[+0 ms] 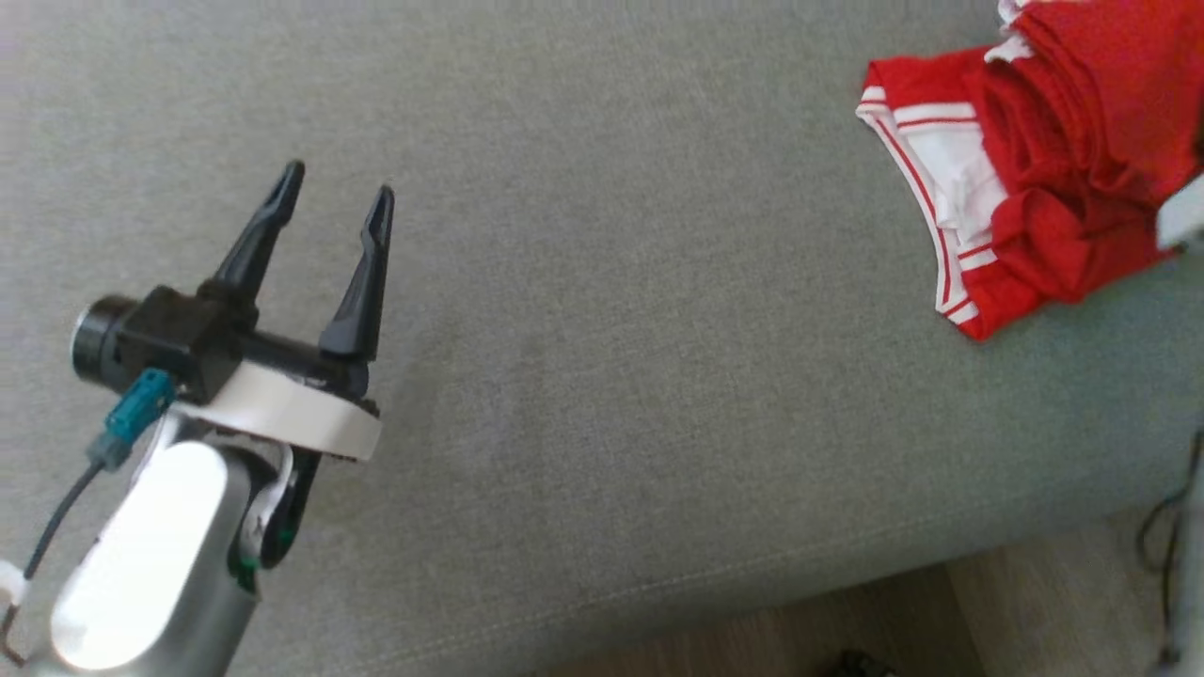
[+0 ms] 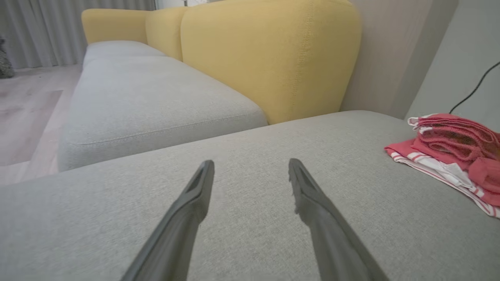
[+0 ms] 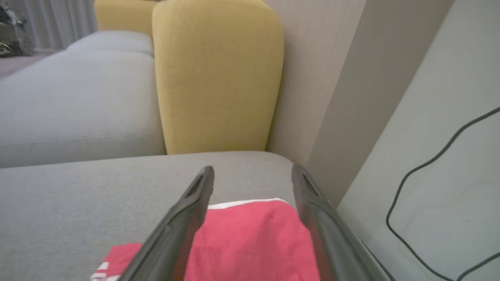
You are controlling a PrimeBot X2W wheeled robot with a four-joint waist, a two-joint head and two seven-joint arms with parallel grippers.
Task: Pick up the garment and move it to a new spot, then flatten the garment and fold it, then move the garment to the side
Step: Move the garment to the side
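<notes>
— Where does the garment lie?

— The loosely folded red cloth garment with white stripes (image 1: pixel 1053 169) lies at the right end of the wide grey fabric seat cushion (image 1: pixel 583 395), close to the cushion's back corner. Its long side runs, I think, from the cushion's front edge toward its back.

— Which arm is nearer?

— My right gripper (image 3: pixel 253 169). It hangs directly over the red cloth, which shows between my two dark fingers. They stand wide apart and clamp nothing; whether the tips touch the cloth, I cannot tell. My left gripper (image 1: pixel 339 183) is over the left part of the same cushion, well apart from the garment, which lies to its right. Its fingers are spread wide too, and empty.

— What does the next move need?

— I judge the garment already put aside, so the right arm should only rise straight up, without catching a fold.
</notes>
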